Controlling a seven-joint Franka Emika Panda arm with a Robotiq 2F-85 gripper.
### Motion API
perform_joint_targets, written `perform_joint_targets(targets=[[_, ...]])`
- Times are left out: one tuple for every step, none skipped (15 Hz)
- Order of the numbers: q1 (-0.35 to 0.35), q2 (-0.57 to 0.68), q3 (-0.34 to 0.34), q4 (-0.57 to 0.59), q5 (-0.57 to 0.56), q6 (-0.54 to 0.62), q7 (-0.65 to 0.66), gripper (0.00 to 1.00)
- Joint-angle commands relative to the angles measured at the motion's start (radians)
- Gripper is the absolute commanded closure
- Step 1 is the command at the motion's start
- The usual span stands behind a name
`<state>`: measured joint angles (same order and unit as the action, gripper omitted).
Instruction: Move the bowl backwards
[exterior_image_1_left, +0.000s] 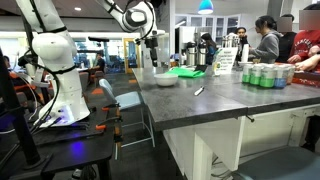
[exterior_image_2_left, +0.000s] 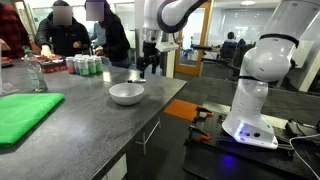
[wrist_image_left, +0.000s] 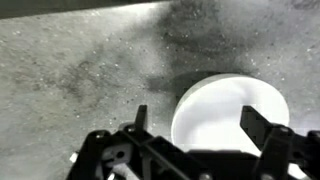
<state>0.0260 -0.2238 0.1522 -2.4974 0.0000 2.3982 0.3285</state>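
Misalignment is the worry. In an exterior view the claw (exterior_image_1_left: 152, 50) hangs above the bowl (exterior_image_1_left: 165, 78), not touching it. I count one bowl, one green cloth (exterior_image_1_left: 185, 71) just past it, and cans (exterior_image_1_left: 265, 75) well off, too small to count. In an exterior view the claw (exterior_image_2_left: 150, 62) has the one bowl (exterior_image_2_left: 127, 94) below it, to one side. In the wrist view the claw (wrist_image_left: 200, 128) is wide and empty. The bowl (wrist_image_left: 230, 110) lies beneath, off-centre toward one finger (wrist_image_left: 262, 125). I judge a straight descent could land that finger on the rim, tipping or skidding the bowl across the counter (wrist_image_left: 80, 70).
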Motion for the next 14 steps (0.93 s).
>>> perform_joint_targets(targets=[[0.016,0.199,-0.034,0.150,0.108,0.010,-0.004,0.00],[0.012,0.241,-0.038,0.184,0.115,0.001,0.021,0.00],[0.012,0.277,-0.046,0.213,0.141,-0.006,0.022,0.00],[0.011,0.307,-0.055,0.237,0.153,-0.006,0.032,0.00],[0.011,0.336,-0.064,0.259,0.167,-0.006,0.044,0.00],[0.011,0.355,-0.073,0.275,0.176,-0.007,0.057,0.00],[0.012,0.369,-0.080,0.287,0.189,-0.005,0.063,0.00],[0.013,0.379,-0.087,0.296,0.194,-0.003,0.067,0.00],[0.014,0.386,-0.091,0.301,0.193,0.000,0.061,0.00],[0.013,0.392,-0.092,0.307,0.202,0.001,0.041,0.00],[0.010,0.397,-0.091,0.307,0.212,-0.001,0.018,0.00],[0.009,0.395,-0.091,0.301,0.215,0.003,0.009,0.00],[0.006,0.393,-0.089,0.291,0.220,0.014,-0.022,0.00],[0.004,0.388,-0.090,0.283,0.216,0.012,-0.038,0.00]])
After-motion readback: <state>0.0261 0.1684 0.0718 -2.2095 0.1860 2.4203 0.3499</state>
